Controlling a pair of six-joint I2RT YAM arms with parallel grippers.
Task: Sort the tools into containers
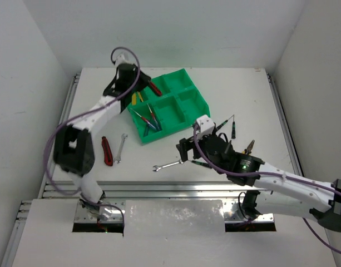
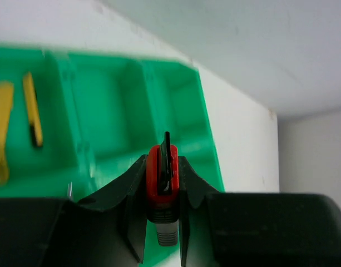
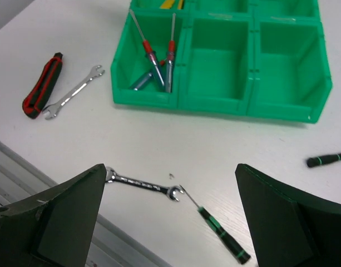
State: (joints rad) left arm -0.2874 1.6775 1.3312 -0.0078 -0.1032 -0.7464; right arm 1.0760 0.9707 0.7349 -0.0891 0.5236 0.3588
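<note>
Two pincers differ: the left gripper (image 2: 162, 167) is clenched on a red-handled knife (image 2: 161, 181) held above the bright green plastic six-compartment tray (image 3: 281, 108). The right gripper (image 3: 170, 169) is spread wide and grasps nothing. It hangs over the white table (image 3: 75, 144), where a silver open-end wrench (image 3: 142, 183) lies end to end with a thin green-and-black-handled screwdriver (image 3: 217, 225). Thin red- and blue-handled screwdrivers (image 3: 156, 61) lie in one corner compartment.

Both arms white w/ black joint blocks, left arm (image 1: 95, 117) and right arm (image 1: 287, 186) alike. Purple cable (image 1: 47, 156) loops along each, base to wrist approx.; small green LED (image 1: 243, 165) glows on the right one. On right wrist cam the fingers (image 3: 64, 217) are matte black, wedge-shaped.
</note>
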